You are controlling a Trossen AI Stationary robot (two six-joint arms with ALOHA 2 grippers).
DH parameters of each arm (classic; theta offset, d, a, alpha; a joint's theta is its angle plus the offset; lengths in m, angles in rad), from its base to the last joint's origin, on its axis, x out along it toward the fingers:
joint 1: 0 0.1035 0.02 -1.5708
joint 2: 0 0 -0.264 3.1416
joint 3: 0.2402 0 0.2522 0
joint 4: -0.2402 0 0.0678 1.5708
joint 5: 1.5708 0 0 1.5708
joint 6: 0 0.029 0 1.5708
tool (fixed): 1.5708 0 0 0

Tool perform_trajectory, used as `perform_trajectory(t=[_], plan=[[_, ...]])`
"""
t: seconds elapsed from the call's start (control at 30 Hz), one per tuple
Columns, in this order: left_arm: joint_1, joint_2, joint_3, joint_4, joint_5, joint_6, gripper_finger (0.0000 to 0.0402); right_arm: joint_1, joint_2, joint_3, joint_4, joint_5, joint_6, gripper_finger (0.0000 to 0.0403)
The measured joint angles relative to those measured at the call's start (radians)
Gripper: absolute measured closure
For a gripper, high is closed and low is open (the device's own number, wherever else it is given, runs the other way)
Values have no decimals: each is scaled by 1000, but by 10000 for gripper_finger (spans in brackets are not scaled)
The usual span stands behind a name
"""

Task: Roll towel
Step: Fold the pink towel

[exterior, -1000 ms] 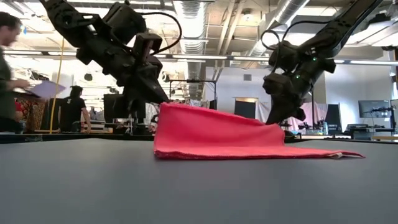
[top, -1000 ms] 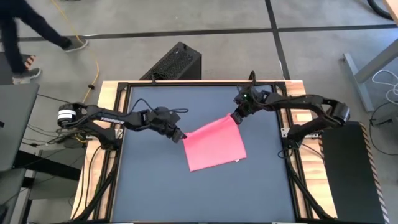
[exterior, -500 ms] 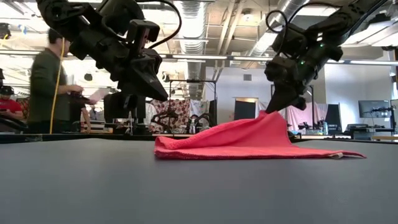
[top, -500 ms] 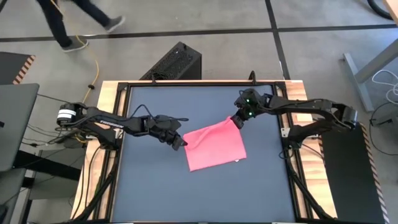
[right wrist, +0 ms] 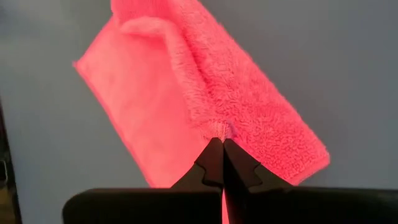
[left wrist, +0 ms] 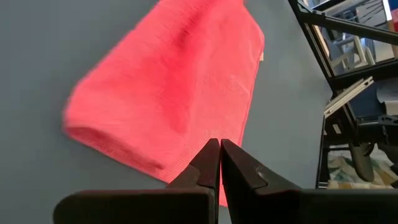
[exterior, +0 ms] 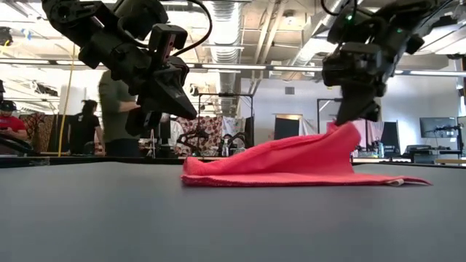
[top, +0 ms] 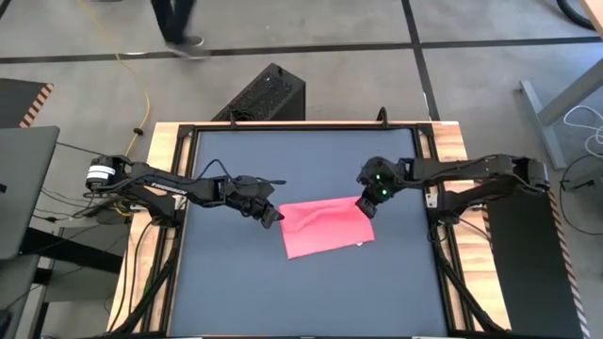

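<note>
The pink towel lies mid-table, its far part folded over toward the near edge. My right gripper is shut on the towel's raised right end, which stands as a peak in the low view. My left gripper is shut and hovers just above the towel's left end, which rests flat on the table. In the left wrist view the shut tips stand in front of the towel, which has a soft fold along one side. My right gripper pinches a puckered bit of the towel's lifted edge between its two fingertips. The fingers come from above, slanting down. That end is held up off the table; the cloth slopes slack down to the left, and the lower layer lies on the table.
The dark tabletop has free room near and left of the towel. A black box stands on the floor beyond the far edge. A person walks on the floor behind, and people show in the room.
My right gripper has gone toward the near edge and a little up, carrying the towel's far right corner over the rest. The towel's left corner, up at my left gripper a second ago, has fallen flat. My left gripper has shifted slightly toward the near edge.
</note>
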Motion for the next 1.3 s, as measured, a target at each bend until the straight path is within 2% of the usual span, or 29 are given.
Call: perform_trajectory(t=[0.4, 0.63, 0.83, 1.0, 1.3], plan=[[0, 0, 0, -11, -3, 11, 401, 164, -3, 0, -66, 89, 192, 370], [0, 0, 0, -42, -29, 12, 401, 235, -3, 0, -116, 94, 285, 370], [0, 0, 0, -47, -29, 23, 401, 284, -2, 0, -198, 183, 400, 359], [0, 0, 0, -48, -29, 34, 401, 323, -2, -1, -192, 198, 402, 315], [0, 0, 0, -62, -42, 56, 401, 356, 56, -1, -212, 255, 465, 185]])
